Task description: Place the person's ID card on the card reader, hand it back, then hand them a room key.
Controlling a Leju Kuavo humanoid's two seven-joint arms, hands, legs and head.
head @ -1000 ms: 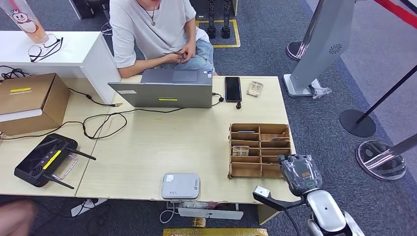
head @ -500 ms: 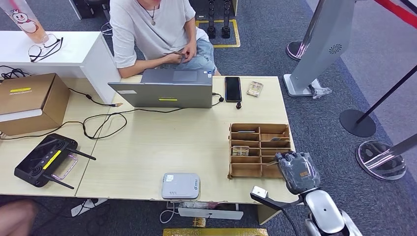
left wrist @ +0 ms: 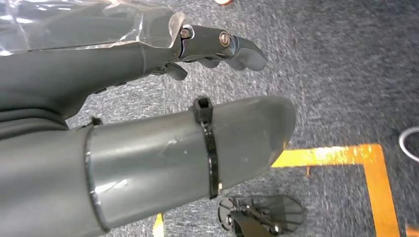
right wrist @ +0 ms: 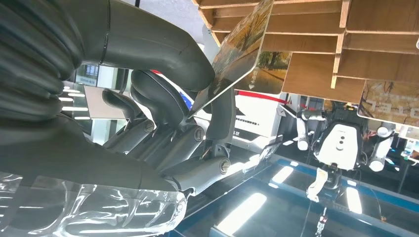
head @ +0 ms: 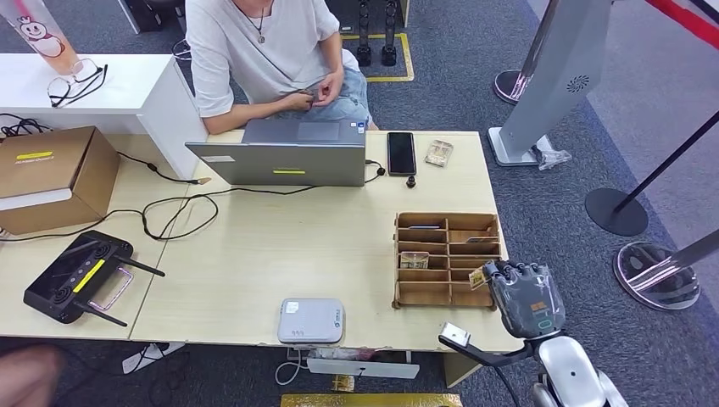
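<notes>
A white card reader point(head: 312, 320) is sitting at the near edge of the wooden table point(head: 280, 254), left of a wooden compartment tray point(head: 447, 257). Behind the laptop point(head: 284, 153), a seated person point(head: 267, 55) is holding something small in both hands. At the tray's near right corner, the right hand point(head: 521, 292) is pinching a room key card point(right wrist: 237, 54) between thumb and fingers. The left hand point(left wrist: 148, 123) is hanging over carpet, fingers slightly curled, holding nothing.

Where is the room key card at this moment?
The card is pinched in the right hand, at the near right corner of the wooden card tray, on the table's right side in the head view.
</notes>
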